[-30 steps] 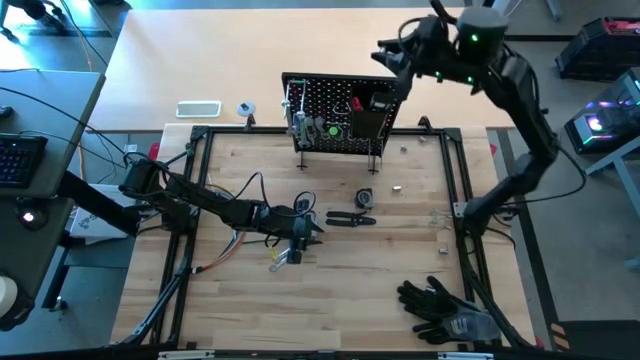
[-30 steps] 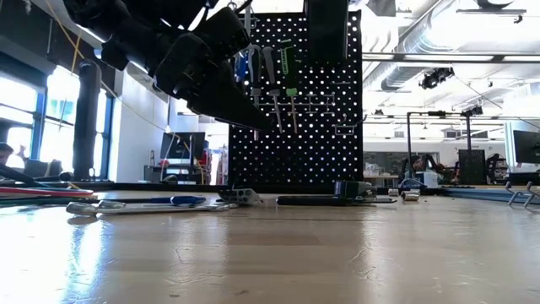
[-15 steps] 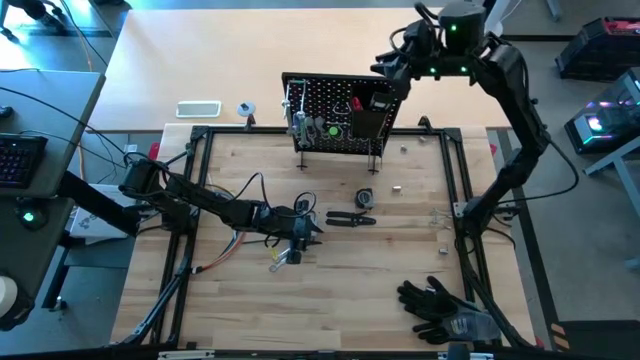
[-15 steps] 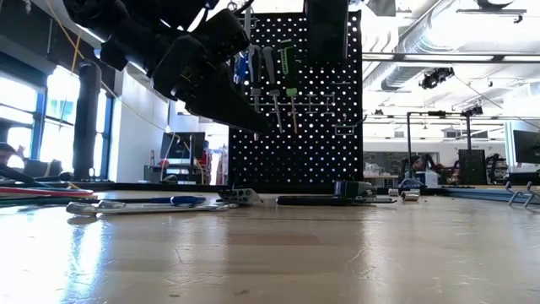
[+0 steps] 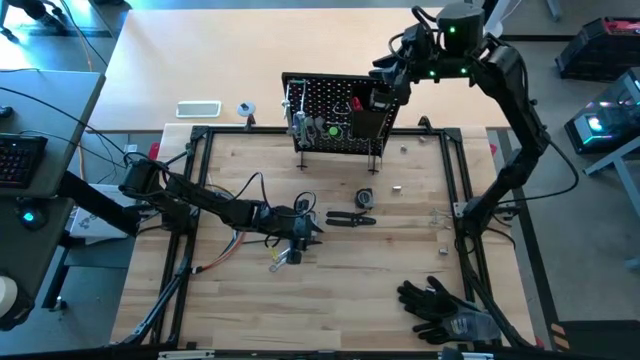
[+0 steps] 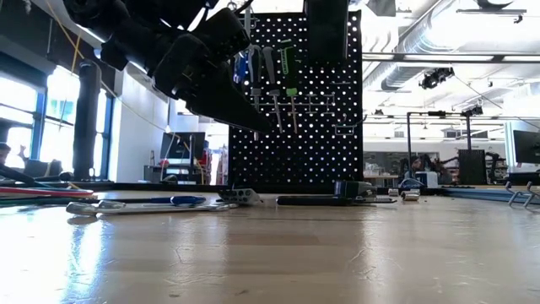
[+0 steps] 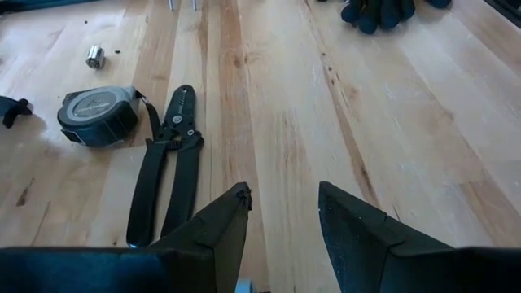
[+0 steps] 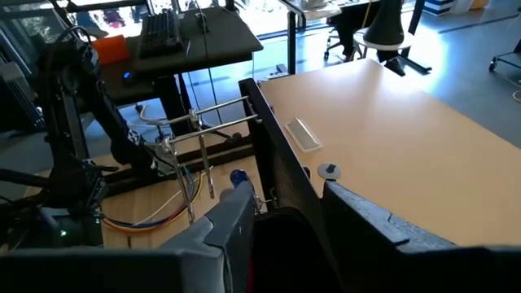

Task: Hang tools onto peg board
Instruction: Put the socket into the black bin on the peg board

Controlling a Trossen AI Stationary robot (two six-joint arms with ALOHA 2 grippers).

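At twelve o'clock on the table, the peg board (image 5: pixel 338 118) is standing with drivers hanging on it while the right gripper (image 5: pixel 388 78) is hovering, jaws parted and empty, over its bin, and the left gripper (image 5: pixel 300 236) is waiting open at center beside the pliers (image 7: pixel 167 167).

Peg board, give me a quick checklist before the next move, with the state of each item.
1. Peg board upright: ok.
2. Right gripper above the board's bin, fingers apart: ok.
3. Right gripper empty: ok.
4. Left gripper open and empty over the table: ok.
5. Pliers lying flat ahead of the left gripper, nothing on them: ok.
6. Tape measure close beside the pliers, may crowd a grasp: not ok.
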